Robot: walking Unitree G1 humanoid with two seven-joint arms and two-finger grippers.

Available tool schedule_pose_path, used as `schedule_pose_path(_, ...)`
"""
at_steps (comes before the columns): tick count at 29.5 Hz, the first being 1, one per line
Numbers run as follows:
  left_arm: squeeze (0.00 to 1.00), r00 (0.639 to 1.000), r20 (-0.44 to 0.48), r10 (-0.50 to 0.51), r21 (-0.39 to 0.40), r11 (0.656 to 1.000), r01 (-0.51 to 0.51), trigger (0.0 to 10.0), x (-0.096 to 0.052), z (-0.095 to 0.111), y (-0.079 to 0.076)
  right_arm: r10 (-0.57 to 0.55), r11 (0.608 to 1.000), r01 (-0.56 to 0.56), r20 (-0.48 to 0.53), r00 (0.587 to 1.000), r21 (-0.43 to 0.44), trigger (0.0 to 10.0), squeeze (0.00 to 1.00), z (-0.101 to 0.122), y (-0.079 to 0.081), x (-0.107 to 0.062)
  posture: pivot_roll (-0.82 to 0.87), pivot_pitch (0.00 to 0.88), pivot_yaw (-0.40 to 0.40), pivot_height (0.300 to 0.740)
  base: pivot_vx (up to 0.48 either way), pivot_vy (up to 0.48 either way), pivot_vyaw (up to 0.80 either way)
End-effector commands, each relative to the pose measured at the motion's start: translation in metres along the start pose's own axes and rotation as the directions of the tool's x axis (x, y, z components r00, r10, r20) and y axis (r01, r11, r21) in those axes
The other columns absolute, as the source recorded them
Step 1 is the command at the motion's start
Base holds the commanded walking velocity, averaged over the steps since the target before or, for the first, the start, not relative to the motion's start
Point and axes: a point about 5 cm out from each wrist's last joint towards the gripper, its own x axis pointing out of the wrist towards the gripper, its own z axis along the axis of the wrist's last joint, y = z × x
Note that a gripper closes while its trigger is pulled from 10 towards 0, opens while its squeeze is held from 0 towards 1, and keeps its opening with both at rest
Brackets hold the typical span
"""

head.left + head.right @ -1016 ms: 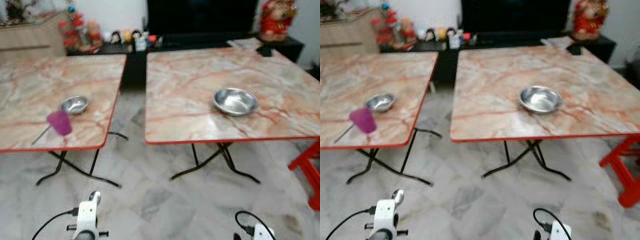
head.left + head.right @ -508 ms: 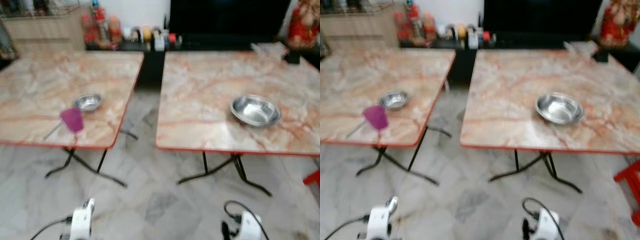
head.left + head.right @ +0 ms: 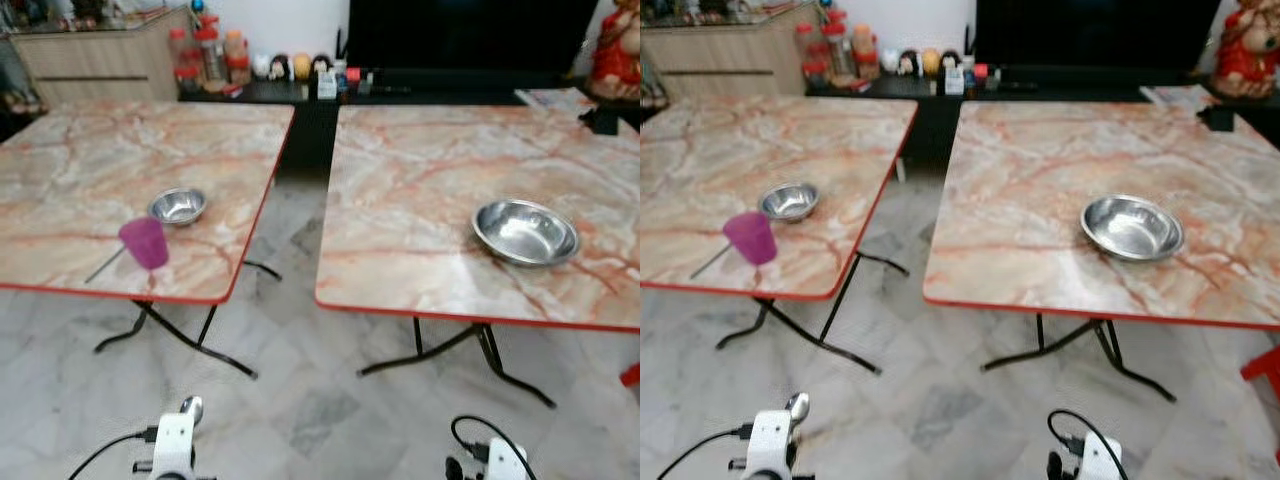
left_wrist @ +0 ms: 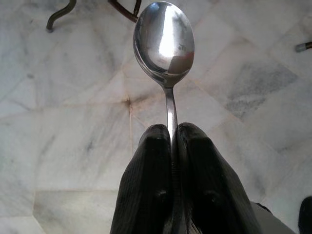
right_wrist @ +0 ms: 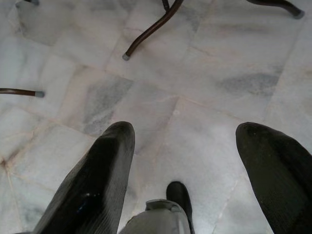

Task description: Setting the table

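Tables (image 3: 470,180) look sharper and sit slightly lower than before; cup (image 3: 145,242) and bowls (image 3: 525,231) unmoved. Left jaws pinch spoon (image 4: 165,44); right jaws wide.

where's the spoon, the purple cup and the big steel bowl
spoon (image 4: 164,41), left wrist view, middle of its bowl
purple cup (image 3: 146,243), left eye view, on its side wall
big steel bowl (image 3: 525,232), left eye view, inside its basin
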Motion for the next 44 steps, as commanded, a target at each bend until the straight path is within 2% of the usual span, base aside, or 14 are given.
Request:
schedule_pose_path(1,0.0,1.0,-0.01,0.003,0.018,1.0,-0.002,10.0,-0.001,-0.003,0.003,-0.004,1.0,0.004,0.004,1.0,0.004,10.0,0.0,-0.001,-0.001,-0.001,-0.06,0.0,0.023,0.74,0.0,0.0,0.0)
schedule_pose_path(18,0.0,1.0,-0.008,0.03,0.013,0.999,-0.029,10.0,-0.002,-0.003,0.009,-0.007,1.0,0.007,0.017,1.0,0.017,10.0,0.0,0.001,-0.001,0.0,-0.06,0.0,0.025,0.74,0.0,0.0,0.0)
schedule_pose_path(30,0.0,0.999,-0.003,0.046,0.003,0.999,-0.046,10.0,-0.001,-0.002,0.012,0.007,1.0,-0.007,0.037,0.999,0.02,10.0,0.0,0.008,0.005,0.002,-0.06,0.0,0.025,0.74,0.0,0.0,0.0)
schedule_pose_path(44,0.0,0.999,0.004,0.05,-0.004,0.999,-0.05,10.0,-0.001,-0.001,0.011,0.002,1.0,-0.003,0.05,0.999,0.021,10.0,0.0,0.011,0.004,0.003,-0.06,0.0,0.02,0.74,0.0,-0.402,0.0)
